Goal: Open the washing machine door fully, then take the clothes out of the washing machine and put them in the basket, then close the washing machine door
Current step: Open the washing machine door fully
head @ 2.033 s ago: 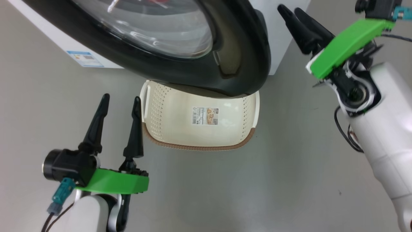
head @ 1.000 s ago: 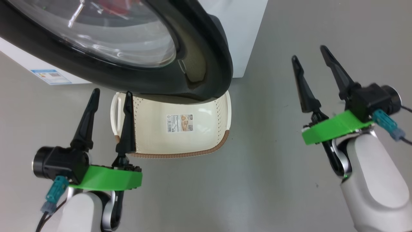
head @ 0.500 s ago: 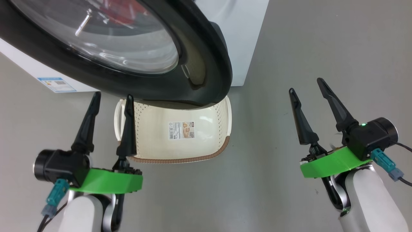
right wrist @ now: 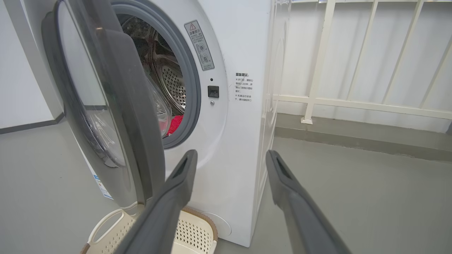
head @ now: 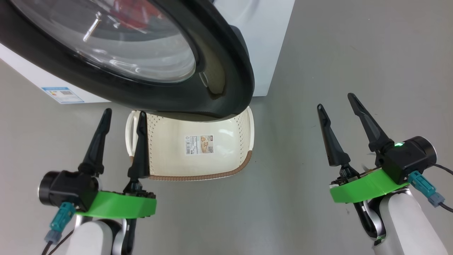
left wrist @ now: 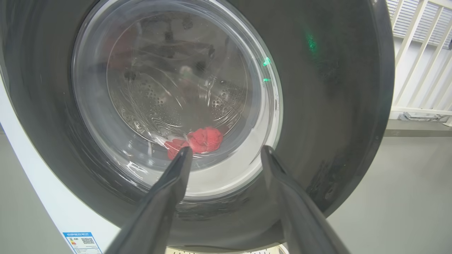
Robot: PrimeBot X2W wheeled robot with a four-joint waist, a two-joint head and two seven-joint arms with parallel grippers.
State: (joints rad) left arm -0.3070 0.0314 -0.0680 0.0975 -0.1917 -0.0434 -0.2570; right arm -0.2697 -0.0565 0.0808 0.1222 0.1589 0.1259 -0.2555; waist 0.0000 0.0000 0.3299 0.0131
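Note:
The washing machine door (head: 226, 63), black-rimmed with a bulging glass window, stands partly open from the white washing machine (right wrist: 240, 123) and hangs over the cream basket (head: 191, 145) on the floor. Red clothes (left wrist: 201, 139) lie in the steel drum, seen through the door glass, and also show in the gap beside the grey ring as clothes (right wrist: 174, 123). My left gripper (head: 124, 113) is open by the basket's left handle, facing the door's front. My right gripper (head: 335, 101) is open over bare floor to the right of the door, touching nothing. The basket (right wrist: 197, 229) holds nothing.
A white railing (right wrist: 353, 102) runs along the wall to the right of the machine. Grey floor (head: 318, 53) spreads around the machine and basket. A blue sticker (head: 62, 94) marks the machine's lower front.
My right arm has moved back from beside the door's edge, and its fingers now point up. The head camera has shifted. The left arm has barely moved.

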